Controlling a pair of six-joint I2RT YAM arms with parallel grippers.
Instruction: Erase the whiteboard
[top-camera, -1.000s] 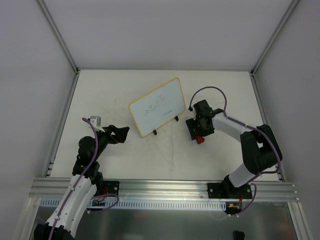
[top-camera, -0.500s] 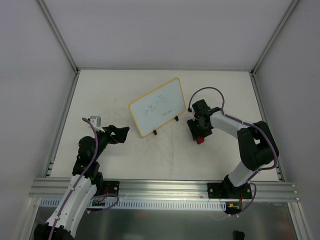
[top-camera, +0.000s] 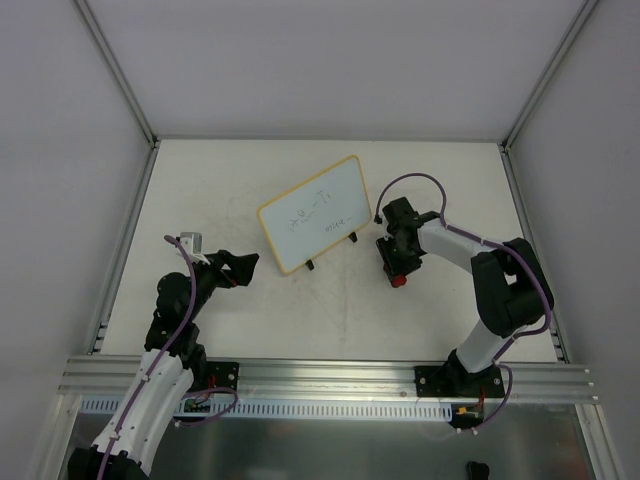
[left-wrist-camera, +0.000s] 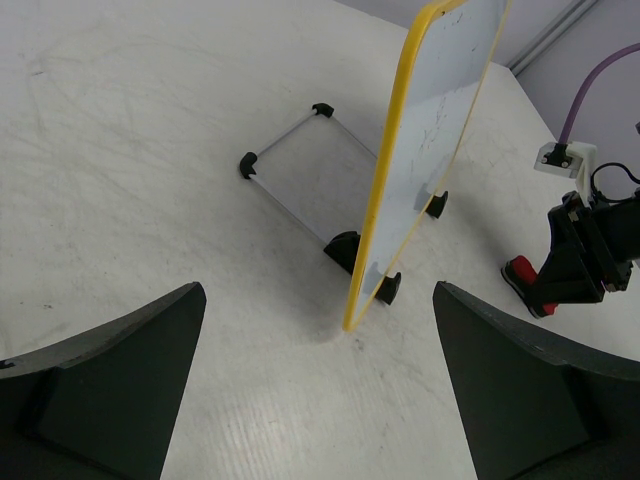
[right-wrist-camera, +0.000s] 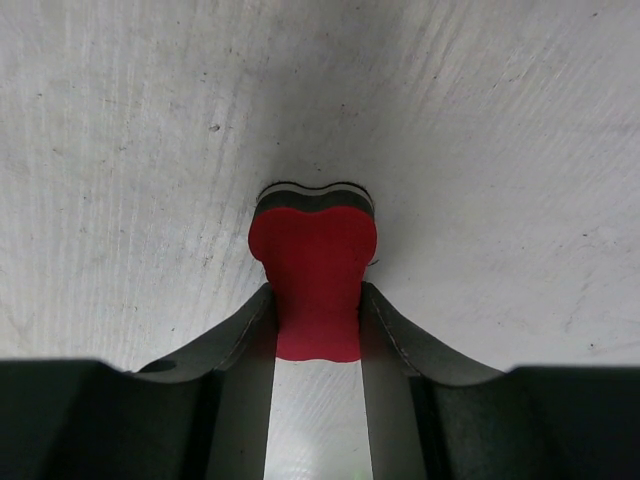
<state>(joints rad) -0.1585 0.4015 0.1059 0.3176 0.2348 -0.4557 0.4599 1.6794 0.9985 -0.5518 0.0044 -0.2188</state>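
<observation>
Right gripper clamps a red eraser against the table right of centre; left gripper, jaws spread wide at lower left, faces the scribbled whiteboard mid-frame

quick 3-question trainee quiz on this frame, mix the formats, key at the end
1. Short answer: is the face of the whiteboard clean or marked?
2. Multiple choice: the right gripper is shut on A) a marker, B) a red eraser, C) a cloth.
3. True or false: the left gripper is shut on the whiteboard's frame.

Key:
1. Marked; faint dark scribbles show on it.
2. B.
3. False; the left gripper is open and apart from the whiteboard.
</observation>
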